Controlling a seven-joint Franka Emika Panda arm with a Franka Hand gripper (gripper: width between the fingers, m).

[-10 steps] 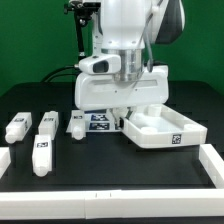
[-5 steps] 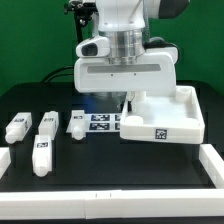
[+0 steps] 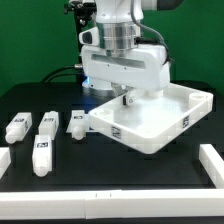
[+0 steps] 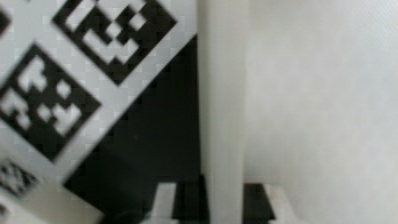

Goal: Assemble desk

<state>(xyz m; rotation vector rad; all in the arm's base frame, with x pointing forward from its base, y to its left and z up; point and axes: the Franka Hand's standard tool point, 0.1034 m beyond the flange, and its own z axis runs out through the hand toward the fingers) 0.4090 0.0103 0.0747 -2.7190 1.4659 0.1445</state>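
The end effector (image 3: pixel 125 101) is down on the far rim of the desk top (image 3: pixel 140 128), closed on that rim. In the wrist view the two fingers (image 4: pixel 178 205) sit either side of a thin white wall. The desk top is a broad white tray with a raised rim, smooth and slightly glossy plastic. It is turned corner-on to the exterior view, right of centre, held up above the table (image 3: pixel 110 175). A small square tag shows on its near wall.

Off to the exterior view's left lie four short white blocks. The first leg (image 3: pixel 17 127) is furthest out and the second leg (image 3: pixel 47 122) is beside it. The third leg (image 3: pixel 42 152) is nearer the camera, and the fourth leg (image 3: pixel 77 124) is just beside the tray's corner. Each carries a black-and-white tag.

The marker board (image 4: pixel 80 80) fills one side of the wrist view, its big square tags blurred. From the exterior view the tray covers almost all of it.

The table is matte black, edged by a low white rail (image 3: pixel 212 160). Behind stands a plain green wall (image 3: pixel 30 40), and dark cables (image 3: pixel 68 72) loop at the arm's base.
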